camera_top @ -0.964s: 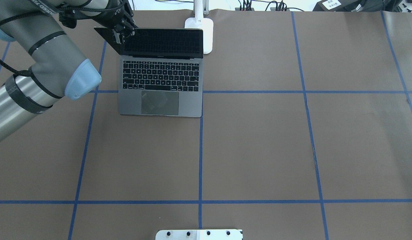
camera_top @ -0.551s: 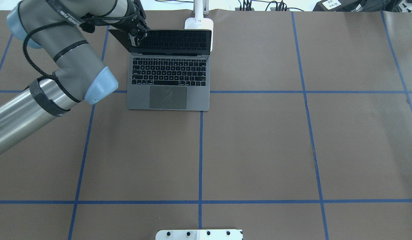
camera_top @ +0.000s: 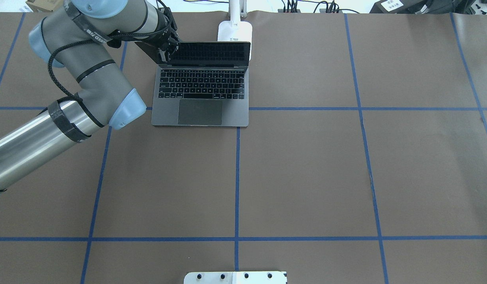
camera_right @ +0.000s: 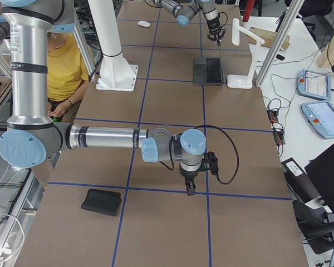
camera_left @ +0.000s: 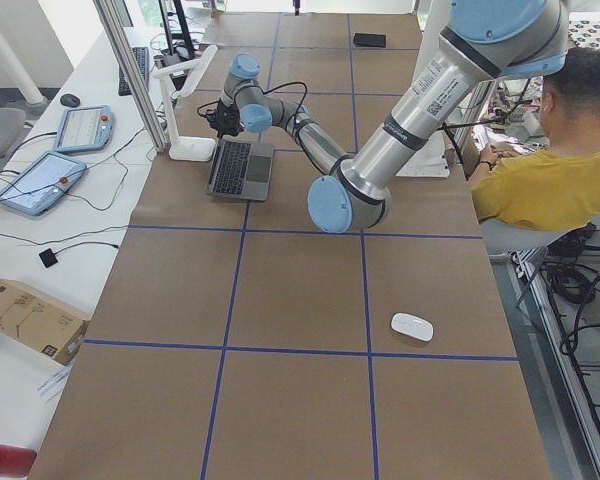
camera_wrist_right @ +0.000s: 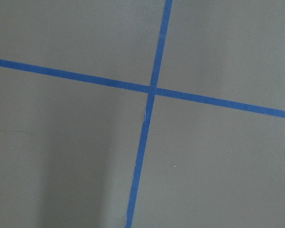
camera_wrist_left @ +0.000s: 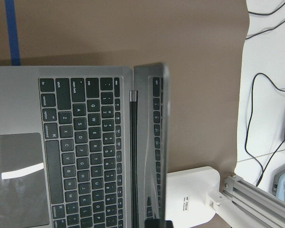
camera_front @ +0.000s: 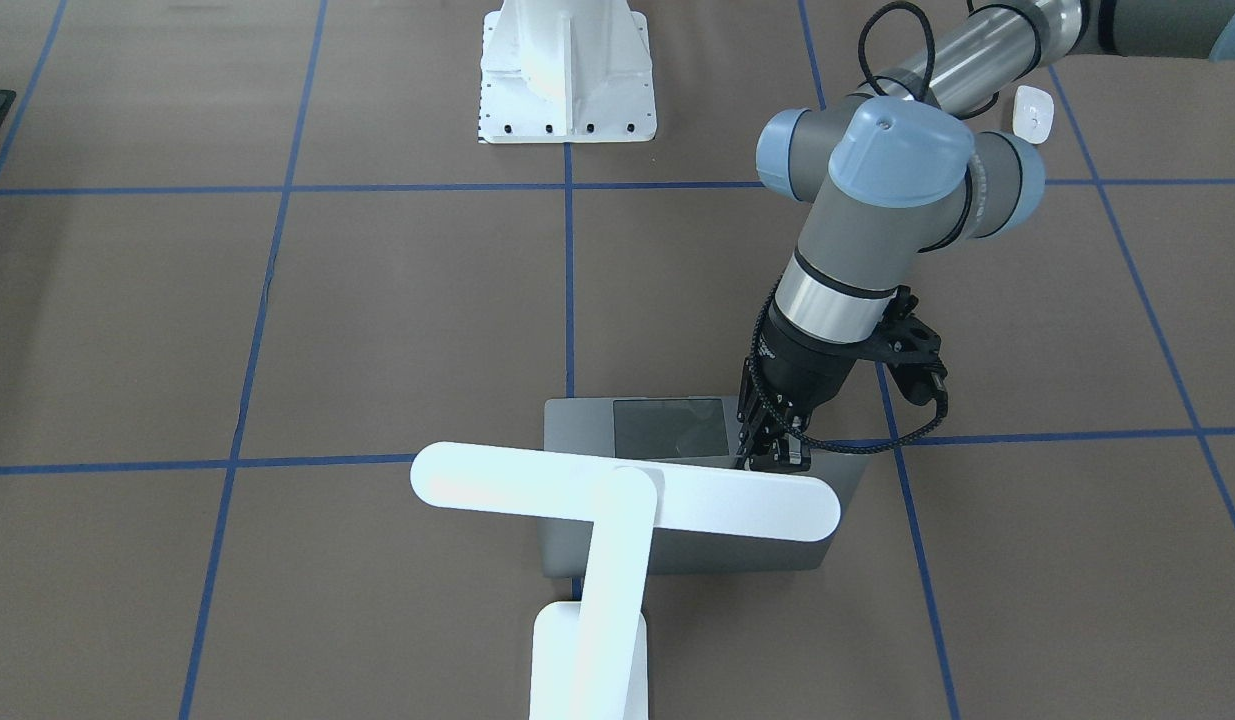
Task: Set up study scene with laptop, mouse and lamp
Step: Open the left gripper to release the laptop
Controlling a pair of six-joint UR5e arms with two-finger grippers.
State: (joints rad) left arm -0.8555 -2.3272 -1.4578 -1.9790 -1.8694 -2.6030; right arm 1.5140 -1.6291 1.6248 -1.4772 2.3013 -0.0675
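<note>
The grey laptop (camera_top: 200, 112) stands open at the table's far side, left of centre, its dark screen almost upright. My left gripper (camera_top: 166, 48) is shut on the screen's top left corner, and in the front view it (camera_front: 772, 458) comes down onto the lid. The left wrist view looks along the lid's edge and the keyboard (camera_wrist_left: 85, 142). The white lamp (camera_front: 627, 490) stands right behind the laptop, its bar head over the lid and its base (camera_top: 235, 29) at the table edge. The white mouse (camera_left: 412, 326) lies far off on my left. My right gripper (camera_right: 190, 186) hangs over bare table; I cannot tell its state.
A white bolted pedestal (camera_front: 567, 70) stands at the robot's side of the table. A black square mat (camera_right: 102, 201) lies at the right end. A person in a yellow shirt (camera_left: 550, 150) sits beside the table. Tablets and cables (camera_left: 40, 180) lie on the bench behind the lamp.
My left gripper has pulled the laptop slightly to the right and come down lower, still holding the screen.
</note>
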